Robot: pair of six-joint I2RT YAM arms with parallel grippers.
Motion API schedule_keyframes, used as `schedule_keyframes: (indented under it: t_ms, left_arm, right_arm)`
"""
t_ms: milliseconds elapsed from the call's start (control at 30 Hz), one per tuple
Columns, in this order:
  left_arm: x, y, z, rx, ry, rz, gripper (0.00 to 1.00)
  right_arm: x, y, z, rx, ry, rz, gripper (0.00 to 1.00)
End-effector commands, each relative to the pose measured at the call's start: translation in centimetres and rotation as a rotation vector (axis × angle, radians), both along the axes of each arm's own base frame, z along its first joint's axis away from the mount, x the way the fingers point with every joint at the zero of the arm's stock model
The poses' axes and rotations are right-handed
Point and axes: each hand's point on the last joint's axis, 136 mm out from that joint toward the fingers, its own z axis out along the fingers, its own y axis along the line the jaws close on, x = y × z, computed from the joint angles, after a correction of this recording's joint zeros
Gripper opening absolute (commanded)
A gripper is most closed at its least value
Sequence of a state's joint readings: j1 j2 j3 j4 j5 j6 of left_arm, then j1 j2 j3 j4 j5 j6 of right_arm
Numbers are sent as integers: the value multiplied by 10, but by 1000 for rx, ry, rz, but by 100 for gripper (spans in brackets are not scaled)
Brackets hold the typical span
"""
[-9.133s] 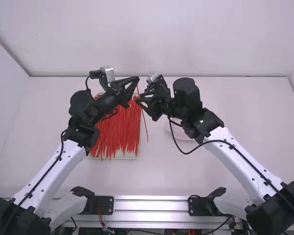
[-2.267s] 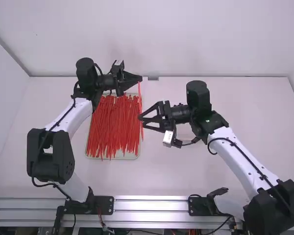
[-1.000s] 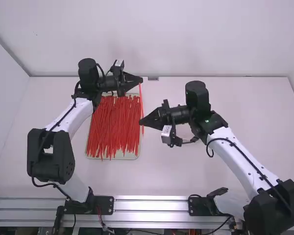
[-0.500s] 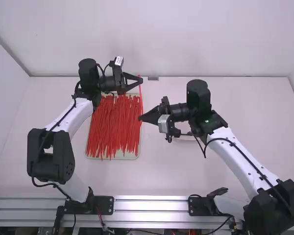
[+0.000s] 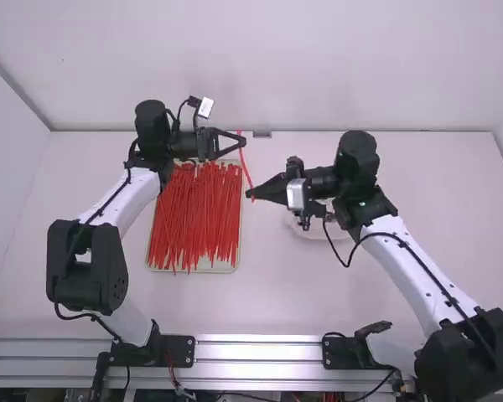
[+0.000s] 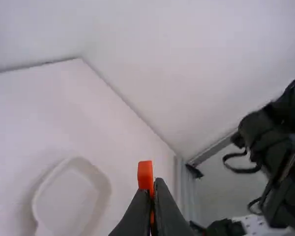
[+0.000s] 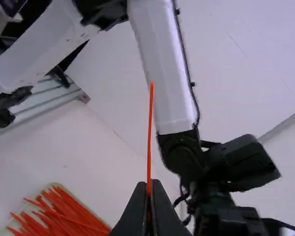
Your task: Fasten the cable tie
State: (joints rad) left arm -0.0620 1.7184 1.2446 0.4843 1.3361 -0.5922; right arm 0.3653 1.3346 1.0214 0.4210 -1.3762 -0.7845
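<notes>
Two grippers share one red cable tie, held in the air over the far right corner of the tray of spare ties. The left arm bends at its far joint and points sideways toward the middle, with the left gripper pinched tight on the tie's far end. The right arm reaches in from the opposite side, with the right gripper clamped on the near end.

a thin red cable tie stretches gently bowed and unfastened in the air, its blocky head end pinched in the left gripper, its other end in the right gripper.
</notes>
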Motion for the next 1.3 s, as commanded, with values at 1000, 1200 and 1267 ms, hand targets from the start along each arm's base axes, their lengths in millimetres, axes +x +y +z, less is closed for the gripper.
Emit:
schedule_keyframes:
  t_ms: [1000,1200,1267]
  left_arm:
    - [5,0,25,146,-943,22,2]
    - [-16,-3,30,115,-1165,-84,2]
    - [-19,-3,31,109,-1209,-98,2]
  right_arm:
    - [74,15,-32,-66,1145,-241,0]
    - [74,24,-50,-109,1204,-239,0]
    - [75,25,-50,-108,1240,-237,0]
